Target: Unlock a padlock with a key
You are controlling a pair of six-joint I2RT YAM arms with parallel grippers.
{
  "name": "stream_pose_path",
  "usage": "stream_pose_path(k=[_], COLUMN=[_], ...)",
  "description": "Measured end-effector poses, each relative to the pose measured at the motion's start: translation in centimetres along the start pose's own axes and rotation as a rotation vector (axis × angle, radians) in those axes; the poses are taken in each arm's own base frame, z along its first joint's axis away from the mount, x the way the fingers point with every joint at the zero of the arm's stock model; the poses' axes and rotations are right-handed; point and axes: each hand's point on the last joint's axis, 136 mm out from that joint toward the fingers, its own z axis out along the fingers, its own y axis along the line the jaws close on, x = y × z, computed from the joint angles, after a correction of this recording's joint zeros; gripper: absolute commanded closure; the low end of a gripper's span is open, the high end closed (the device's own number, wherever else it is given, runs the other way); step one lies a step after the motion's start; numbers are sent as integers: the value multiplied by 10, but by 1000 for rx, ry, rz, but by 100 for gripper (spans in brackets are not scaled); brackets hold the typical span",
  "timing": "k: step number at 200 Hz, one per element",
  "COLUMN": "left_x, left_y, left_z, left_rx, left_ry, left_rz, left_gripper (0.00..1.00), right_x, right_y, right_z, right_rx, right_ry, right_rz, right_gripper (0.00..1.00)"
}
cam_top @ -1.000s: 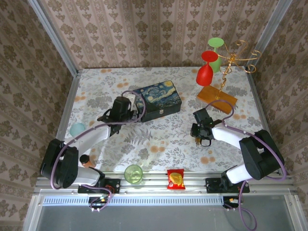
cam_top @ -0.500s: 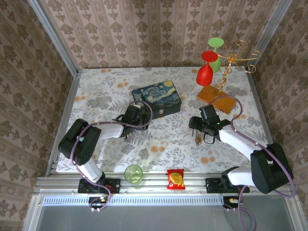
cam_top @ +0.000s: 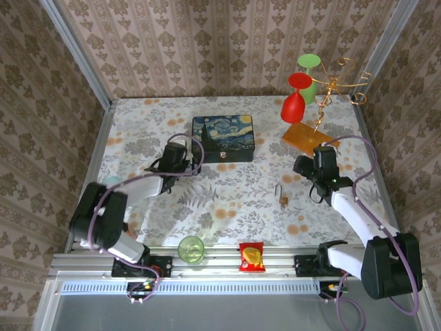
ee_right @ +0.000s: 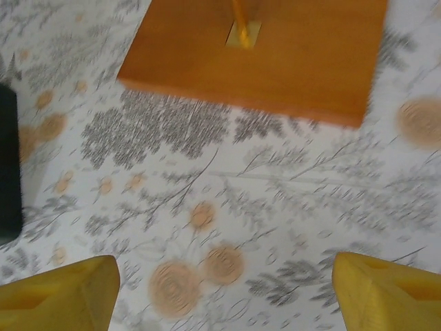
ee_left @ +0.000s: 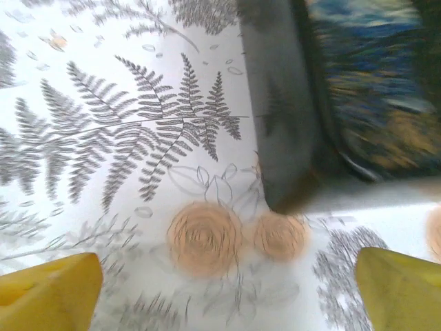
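Observation:
The padlock [cam_top: 281, 196], tiny and brass with a thin silver shackle, lies alone on the floral tablecloth right of centre. The key is in the padlock. My right gripper [cam_top: 311, 165] hovers to the right of and behind the padlock, apart from it. In the right wrist view the right gripper [ee_right: 224, 303] is open, its yellow fingertips [ee_right: 58, 296] wide over bare cloth. My left gripper [cam_top: 178, 156] sits left of the starry-night box [cam_top: 222, 138]. In the left wrist view the left gripper [ee_left: 227, 303] is open with nothing between its fingers, and the box [ee_left: 372, 89] lies ahead to its right.
A wooden base [cam_top: 310, 141] carries a gold stand with a red goblet [cam_top: 294, 103] and a green one; the base [ee_right: 262, 55] lies just ahead of my right gripper. A green cup [cam_top: 191, 248] and a snack bag [cam_top: 251, 256] sit at the near edge.
My right gripper opened and drew away to the right, leaving the padlock on the cloth. My left arm swung toward the box and back left; the box now sits squarer.

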Motion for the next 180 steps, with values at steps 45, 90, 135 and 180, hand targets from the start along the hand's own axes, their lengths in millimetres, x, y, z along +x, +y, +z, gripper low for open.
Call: stream_pose_path(k=[45, 90, 135, 180], left_x=[-71, -9, 22, 7], left_y=[35, 119, 158, 166], left_z=[-88, -58, -28, -8], left_rx=[-135, -376, -368, -289], left_ry=[-278, -226, -222, -322], left_rz=[69, 163, 118, 88], left_gripper=[0, 0, 0, 0], right_x=[6, -11, -15, -6], right_y=[-27, -23, -20, -7], right_z=[17, 38, 59, 72], right_rx=[89, 78, 29, -43], right_ry=[-187, -290, -323, -300], right_rz=[-179, -198, -196, -237], right_gripper=[12, 12, 12, 3])
